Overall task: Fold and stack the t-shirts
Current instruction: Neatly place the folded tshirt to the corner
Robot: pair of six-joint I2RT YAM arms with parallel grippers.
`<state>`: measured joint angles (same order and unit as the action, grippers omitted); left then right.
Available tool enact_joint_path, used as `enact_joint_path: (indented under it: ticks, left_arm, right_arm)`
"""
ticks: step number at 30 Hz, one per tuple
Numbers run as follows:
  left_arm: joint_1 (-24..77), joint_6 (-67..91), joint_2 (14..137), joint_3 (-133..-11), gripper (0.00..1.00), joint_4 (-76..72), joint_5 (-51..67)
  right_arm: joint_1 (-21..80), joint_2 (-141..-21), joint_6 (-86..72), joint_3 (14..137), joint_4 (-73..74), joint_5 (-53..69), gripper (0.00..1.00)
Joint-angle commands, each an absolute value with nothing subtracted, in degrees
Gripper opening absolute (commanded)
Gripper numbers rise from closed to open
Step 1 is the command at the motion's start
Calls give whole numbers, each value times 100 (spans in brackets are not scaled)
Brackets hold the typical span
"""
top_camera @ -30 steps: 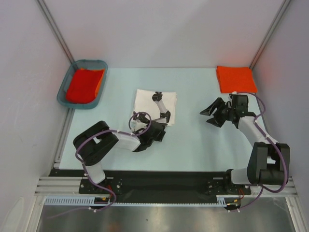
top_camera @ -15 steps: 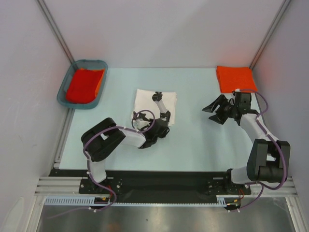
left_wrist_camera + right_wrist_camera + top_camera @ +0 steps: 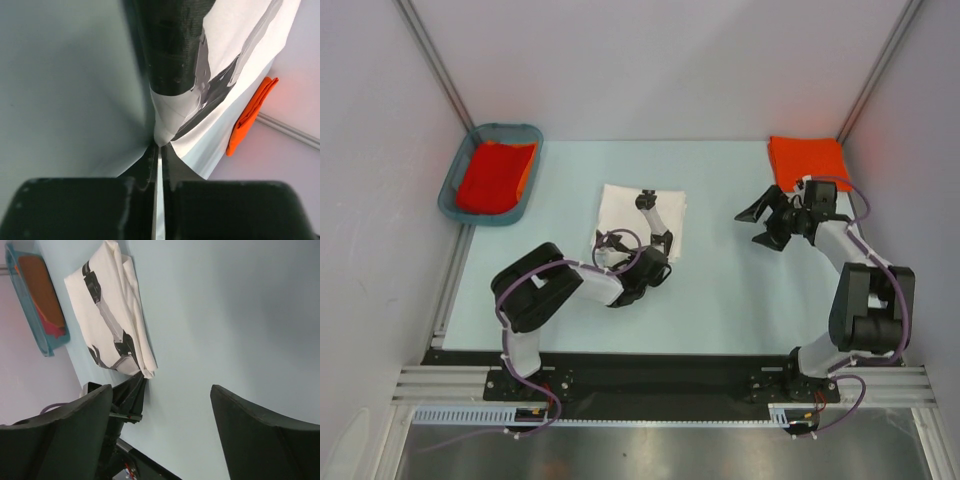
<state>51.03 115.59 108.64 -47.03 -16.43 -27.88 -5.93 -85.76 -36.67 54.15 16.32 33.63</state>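
Pinching the near right corner of the white t-shirt (image 3: 625, 205), at the table (image 3: 720, 290) centre, in the closed left gripper (image 3: 159, 148). Hovering the right gripper (image 3: 748, 229) wide open near the orange t-shirt (image 3: 808, 162), far right corner. Judging the cloth light and limp, best gripped at corners.

Top view: bright, even, diffuse light; only faint soft shadows on the tabletop (image 3: 720, 300). Left wrist view: left gripper (image 3: 160, 150) near lens dark, blurred; white shirt (image 3: 250, 40) beyond bright, clearer.

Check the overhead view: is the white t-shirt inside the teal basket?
No, the white t-shirt lies on the table, apart from the basket.
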Motion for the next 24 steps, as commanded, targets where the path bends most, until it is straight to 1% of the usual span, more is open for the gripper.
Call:
enact_joint_path:
  ticks: [1,5,9,10,13,15,18,24]
  left_arm:
    - [5010,11839,10741,-4544,0,-1186,-2682]
    - [4879,11568,10469,-4631,0,-1433,-2488]
    - [4738,11259,10091,-4790,0,-1363,-2303]
    - [4720,11224,10020,-4842,0,-1275,-2259]
    - [4623,11092,9844,-4922,0,-1169,-2128]
    - [4570,11066,9791,-4931,0,-1160,-2031]
    - [4500,10934,9686,-4975,0,-1108,-1943]
    - [4333,10872,9326,-4904,1,-1064,-1846]
  right_arm:
    - [-493,-9183,-3113,5932,1766,3788,94]
    - [-194,-10000,-2883,6327,1512,4437,100]
    - [289,-10879,-2803,6995,1092,4754,100]
    - [412,-11255,-2899,7327,1012,4842,100]
    - [580,-11827,-3223,7794,722,5053,100]
    - [685,-12083,-3558,8120,363,5185,100]
    - [826,-12480,-3849,8595,491,5221,100]
    - [1001,-12621,-4218,8614,571,4984,100]
